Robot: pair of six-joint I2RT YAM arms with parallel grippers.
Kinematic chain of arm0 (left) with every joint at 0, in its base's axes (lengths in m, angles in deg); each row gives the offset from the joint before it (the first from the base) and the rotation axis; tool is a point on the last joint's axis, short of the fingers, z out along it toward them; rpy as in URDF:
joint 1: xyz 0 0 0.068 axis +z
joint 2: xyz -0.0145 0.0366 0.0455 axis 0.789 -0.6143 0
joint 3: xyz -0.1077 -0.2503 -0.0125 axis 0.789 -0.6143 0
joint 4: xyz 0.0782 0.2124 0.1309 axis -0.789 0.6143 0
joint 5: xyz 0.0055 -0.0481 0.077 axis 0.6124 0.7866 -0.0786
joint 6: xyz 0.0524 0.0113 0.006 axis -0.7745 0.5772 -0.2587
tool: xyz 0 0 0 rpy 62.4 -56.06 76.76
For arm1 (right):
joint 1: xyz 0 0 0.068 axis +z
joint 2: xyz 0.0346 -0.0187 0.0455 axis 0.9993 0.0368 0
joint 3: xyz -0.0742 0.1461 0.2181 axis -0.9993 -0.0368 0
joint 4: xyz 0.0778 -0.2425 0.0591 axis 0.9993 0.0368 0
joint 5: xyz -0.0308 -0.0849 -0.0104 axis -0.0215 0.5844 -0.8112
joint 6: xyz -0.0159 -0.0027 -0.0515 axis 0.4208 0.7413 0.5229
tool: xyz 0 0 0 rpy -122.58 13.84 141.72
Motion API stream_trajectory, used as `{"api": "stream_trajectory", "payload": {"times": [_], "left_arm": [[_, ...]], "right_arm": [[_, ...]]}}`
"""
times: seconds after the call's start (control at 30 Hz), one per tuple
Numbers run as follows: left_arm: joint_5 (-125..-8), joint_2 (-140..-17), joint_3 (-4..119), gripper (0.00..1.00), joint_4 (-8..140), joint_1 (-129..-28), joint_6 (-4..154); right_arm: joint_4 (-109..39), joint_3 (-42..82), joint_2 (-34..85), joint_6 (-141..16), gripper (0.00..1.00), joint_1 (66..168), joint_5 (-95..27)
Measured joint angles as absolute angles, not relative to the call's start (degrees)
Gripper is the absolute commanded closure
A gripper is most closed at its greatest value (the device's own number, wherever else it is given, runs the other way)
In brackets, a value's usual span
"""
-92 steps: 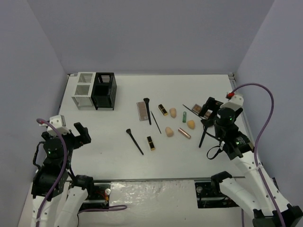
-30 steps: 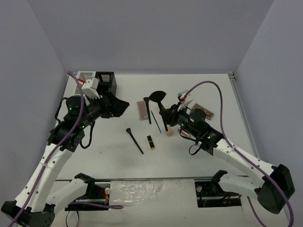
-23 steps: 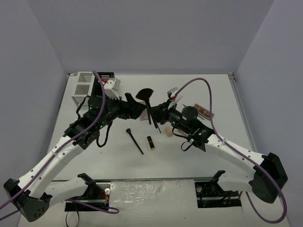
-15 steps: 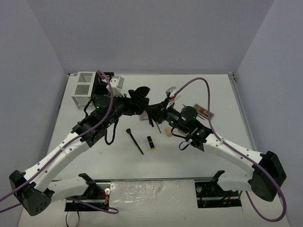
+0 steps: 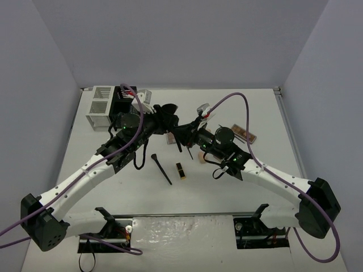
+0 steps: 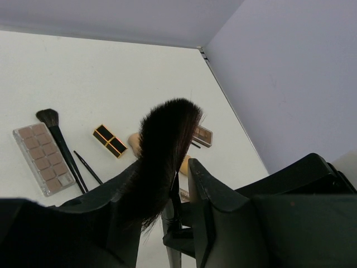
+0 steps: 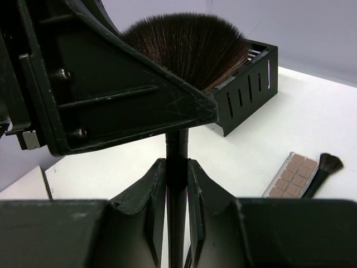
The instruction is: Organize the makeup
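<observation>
Brush (image 7: 189,44) hangs above the surface (image 5: 227,187), handle clamped by the right end effector (image 7: 177,167); the left end effector (image 6: 162,170) straddles its bristles, about a quarter open. We judge it light: hold the stiff handle, not soft hairs.

A robotics lab test cell: a flat white tabletop (image 5: 227,102) boxed in by plain lavender-grey walls (image 5: 181,39), with two white-and-black jointed robot arms (image 5: 85,177) (image 5: 278,178) trailing purple cables (image 5: 238,94).
</observation>
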State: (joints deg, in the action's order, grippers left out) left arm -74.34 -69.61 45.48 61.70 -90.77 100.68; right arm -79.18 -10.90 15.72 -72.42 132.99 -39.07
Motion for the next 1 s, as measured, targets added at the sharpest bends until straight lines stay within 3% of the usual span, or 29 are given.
{"api": "stream_trajectory", "payload": {"times": [0.1, 0.17, 0.2, 0.27, 0.3, 0.4, 0.47, 0.73, 1.0], "left_arm": [[-74.29, -70.3, 45.48, 0.99, 61.19, -90.77, 100.97], [-74.2, -70.44, 45.47, 1.0, 60.89, -90.77, 101.06], [-74.09, -70.45, 45.46, 1.0, 60.72, -90.77, 101.13], [-74.08, -70.45, 45.42, 1.0, 60.49, -90.77, 101.04], [-74.11, -70.45, 45.38, 1.0, 60.44, -90.77, 100.96], [-74.15, -70.42, 45.15, 1.0, 60.33, -90.77, 100.61], [-74.59, -70.28, 44.61, 1.0, 60.17, -90.77, 100.27], [-79.87, -69.36, 42.64, 1.0, 60.61, -88.95, 95.18], [-82.25, -74.17, 50.18, 1.0, 61.97, -73.65, 88.57]], "right_arm": [[-79.29, -10.9, 16.24, -72.47, 1.0, 132.99, -39.1], [-79.32, -10.9, 16.35, -72.55, 0.99, 132.99, -39.09], [-79.39, -10.9, 16.35, -72.62, 0.93, 132.99, -39.07], [-79.56, -10.9, 16.35, -72.61, 0.71, 132.99, -39.05], [-79.57, -10.9, 16.35, -72.6, 0.53, 132.99, -39.05], [-79.52, -10.9, 16.35, -72.04, 0.15, 132.99, -39.02], [-79.2, -10.9, 16.35, -71.81, 0.0, 132.99, -38.77], [-71.01, -10.06, 13.98, -68.02, 0.0, 132.99, -34.96], [-62.81, -14.24, 1.68, -63.63, 0.0, 132.96, -23.39]]}}
